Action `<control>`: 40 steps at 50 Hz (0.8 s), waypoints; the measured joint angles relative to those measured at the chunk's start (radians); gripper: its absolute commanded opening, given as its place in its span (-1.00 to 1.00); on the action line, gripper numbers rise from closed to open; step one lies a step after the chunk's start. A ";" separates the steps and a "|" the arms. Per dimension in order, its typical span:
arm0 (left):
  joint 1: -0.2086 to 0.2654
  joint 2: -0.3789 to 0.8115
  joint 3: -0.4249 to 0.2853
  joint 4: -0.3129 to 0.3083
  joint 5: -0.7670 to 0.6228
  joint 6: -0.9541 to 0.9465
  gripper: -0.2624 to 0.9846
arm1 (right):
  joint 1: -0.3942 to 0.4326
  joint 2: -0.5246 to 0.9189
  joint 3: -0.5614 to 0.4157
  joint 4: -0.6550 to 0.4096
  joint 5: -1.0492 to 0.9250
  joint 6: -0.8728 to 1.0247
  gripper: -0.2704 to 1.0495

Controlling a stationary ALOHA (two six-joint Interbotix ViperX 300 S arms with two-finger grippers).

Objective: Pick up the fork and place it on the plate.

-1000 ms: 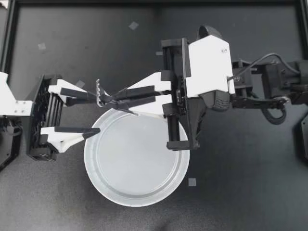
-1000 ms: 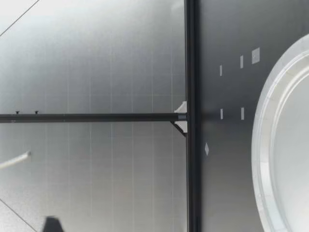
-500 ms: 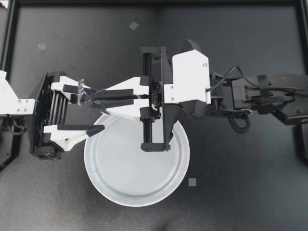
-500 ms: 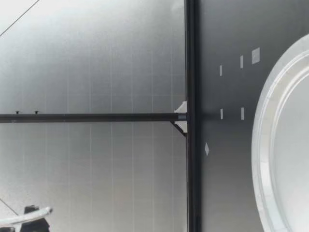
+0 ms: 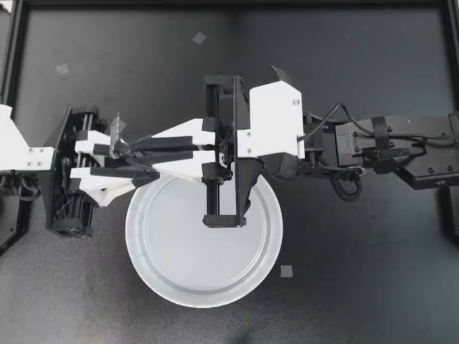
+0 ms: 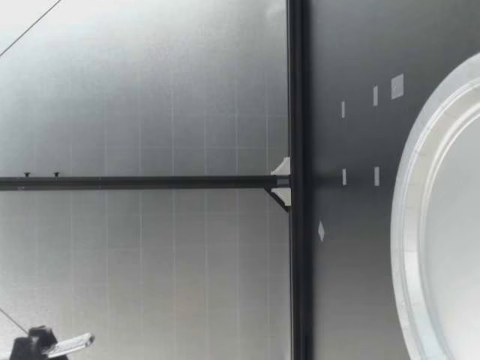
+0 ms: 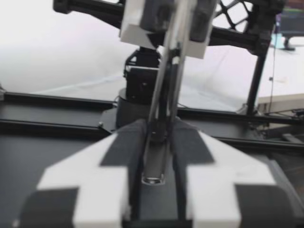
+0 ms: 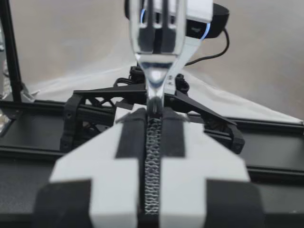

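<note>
A shiny metal fork (image 5: 116, 136) hangs just past the rim of the white paper plate (image 5: 179, 265), above the dark table. My right gripper (image 5: 133, 148), reaching in from the right over the plate's edge, is shut on the fork's handle (image 8: 154, 57), tines pointing away from it. My left gripper (image 5: 147, 161) faces it, fingers closed in around the same fork (image 7: 156, 161), which sits edge-on between them. In the left wrist view my right gripper (image 7: 166, 19) is straight ahead. In the low view the fork's tip (image 6: 71, 344) shows high above the table, and the plate (image 6: 409, 225) is close to the camera.
Small squares of tape (image 5: 199, 38) (image 5: 286, 271) lie on the dark table. A black frame rail (image 5: 229, 3) runs along the far edge. My right arm (image 5: 387, 147) stretches across the table's right half.
My right gripper carried the fork leftward between my left gripper's fingers. Those fingers stood wide open before and have now closed on the fork.
</note>
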 measured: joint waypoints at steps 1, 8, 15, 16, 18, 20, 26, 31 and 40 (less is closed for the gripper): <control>-0.002 0.000 0.002 0.002 0.000 0.002 -0.74 | -0.002 0.002 0.000 0.000 0.000 -0.002 -0.55; -0.002 0.000 0.002 0.002 0.000 0.005 -0.74 | -0.002 0.002 0.000 -0.002 0.000 0.003 -0.38; -0.003 0.000 0.002 0.000 0.015 -0.003 -0.74 | -0.002 0.000 0.000 -0.002 0.031 0.000 0.37; -0.005 -0.003 0.002 0.000 0.032 -0.006 -0.74 | -0.002 0.000 0.000 -0.002 0.031 0.000 0.52; -0.005 -0.006 0.002 -0.002 0.063 -0.012 -0.74 | -0.002 0.000 0.002 -0.002 0.048 -0.003 0.69; -0.005 -0.006 0.002 -0.002 0.063 -0.012 -0.74 | -0.002 0.000 0.002 -0.002 0.048 -0.003 0.73; -0.005 -0.041 0.005 -0.005 0.141 -0.028 -0.74 | -0.002 -0.017 0.017 -0.009 0.060 -0.014 0.64; -0.005 -0.097 0.021 -0.005 0.170 -0.034 -0.74 | -0.002 -0.051 0.046 -0.021 0.064 -0.015 0.65; -0.009 -0.262 0.066 -0.006 0.411 -0.100 -0.74 | -0.006 -0.179 0.178 0.006 0.086 0.008 0.65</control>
